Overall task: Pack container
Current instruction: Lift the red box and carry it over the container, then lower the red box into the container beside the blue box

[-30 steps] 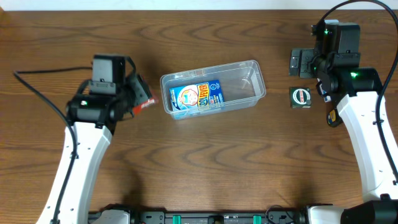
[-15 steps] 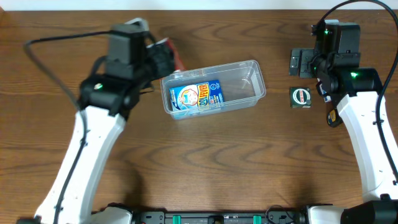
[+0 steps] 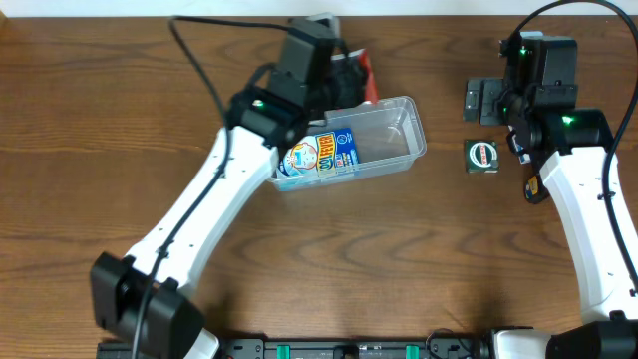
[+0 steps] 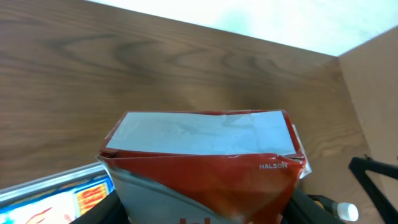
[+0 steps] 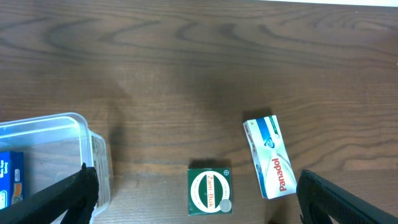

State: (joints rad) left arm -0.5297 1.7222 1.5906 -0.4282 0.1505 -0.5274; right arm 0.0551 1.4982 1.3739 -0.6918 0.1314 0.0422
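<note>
Container (image 3: 395, 132): clear plastic tub at table (image 3: 399, 259) centre, slightly skewed. Blue box (image 3: 317, 155) lies flat in its left half; right half bare.

Left gripper (image 3: 351, 78): reached across to container's far rim, clamped on red HALEON carton (image 4: 205, 158), which is held off table.

Right gripper (image 3: 485, 100): over table right of container, fingers spread wide, nothing between them.

Green Zam-Buk box (image 5: 209, 191) flat on table, near container's right end. White Panadol box (image 5: 269, 156) just beside it, apart.
</note>
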